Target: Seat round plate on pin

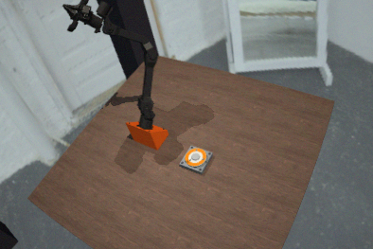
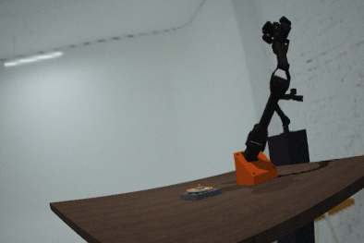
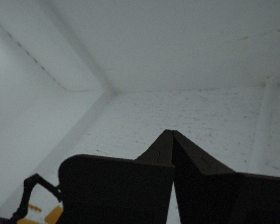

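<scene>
One gripper (image 3: 172,137) closed, plate (image 1: 195,157) seemingly untouched

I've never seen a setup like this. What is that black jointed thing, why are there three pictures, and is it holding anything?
The black jointed thing is a robot arm bolted to an orange mount on a wooden table. At its far end is a gripper, a two-fingered pincer, raised high and well away from the table. Its fingers are pressed together with nothing between them.

The three pictures show one moment from three cameras: one looking down from above, one from the side at table height, and one on the arm's wrist, looking past the fingers at a white wall.

On the table sits a small grey square base carrying a round plate, orange and white. Nothing touches it.
</scene>
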You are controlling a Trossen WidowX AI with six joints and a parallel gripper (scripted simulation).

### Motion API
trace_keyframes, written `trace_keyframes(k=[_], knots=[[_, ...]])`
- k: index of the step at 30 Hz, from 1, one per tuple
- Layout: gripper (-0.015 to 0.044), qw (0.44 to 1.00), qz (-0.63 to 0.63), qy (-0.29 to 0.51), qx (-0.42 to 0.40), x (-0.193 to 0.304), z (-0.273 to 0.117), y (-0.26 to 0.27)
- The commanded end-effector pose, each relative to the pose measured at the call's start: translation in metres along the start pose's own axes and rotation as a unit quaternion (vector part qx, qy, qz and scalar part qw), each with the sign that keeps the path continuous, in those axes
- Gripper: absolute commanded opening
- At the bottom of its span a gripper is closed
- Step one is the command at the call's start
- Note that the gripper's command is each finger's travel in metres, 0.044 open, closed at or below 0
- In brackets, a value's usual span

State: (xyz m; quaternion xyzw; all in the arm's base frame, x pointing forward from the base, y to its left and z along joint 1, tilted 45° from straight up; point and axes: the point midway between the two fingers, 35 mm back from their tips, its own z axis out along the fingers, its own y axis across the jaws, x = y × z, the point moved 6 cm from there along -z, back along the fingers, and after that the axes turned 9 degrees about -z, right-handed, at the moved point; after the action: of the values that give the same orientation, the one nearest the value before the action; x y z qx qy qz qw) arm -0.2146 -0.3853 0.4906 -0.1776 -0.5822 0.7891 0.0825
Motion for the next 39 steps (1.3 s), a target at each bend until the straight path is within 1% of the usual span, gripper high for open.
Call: trace_keyframes(k=[1,2,9,10,17,18,20,25,26,33,34,39], knots=[[0.0,0.995,0.04,-0.053,-0.076,-0.042,0.007,0.05],[0.0,0.994,0.043,-0.057,-0.082,-0.046,0.007,0.053],[0.0,0.966,0.086,-0.128,-0.207,-0.112,-0.001,0.128],[0.0,0.964,0.088,-0.131,-0.213,-0.115,-0.003,0.131],[0.0,0.912,0.122,-0.194,-0.34,-0.182,-0.037,0.197],[0.0,0.909,0.124,-0.197,-0.346,-0.185,-0.039,0.199],[0.0,0.885,0.131,-0.215,-0.391,-0.207,-0.057,0.221],[0.0,0.834,0.138,-0.244,-0.475,-0.244,-0.098,0.257],[0.0,0.83,0.137,-0.246,-0.481,-0.247,-0.101,0.26],[0.0,0.741,0.124,-0.28,-0.598,-0.296,-0.174,0.309],[0.0,0.737,0.123,-0.281,-0.603,-0.297,-0.178,0.311],[0.0,0.661,0.098,-0.295,-0.683,-0.323,-0.241,0.34]])
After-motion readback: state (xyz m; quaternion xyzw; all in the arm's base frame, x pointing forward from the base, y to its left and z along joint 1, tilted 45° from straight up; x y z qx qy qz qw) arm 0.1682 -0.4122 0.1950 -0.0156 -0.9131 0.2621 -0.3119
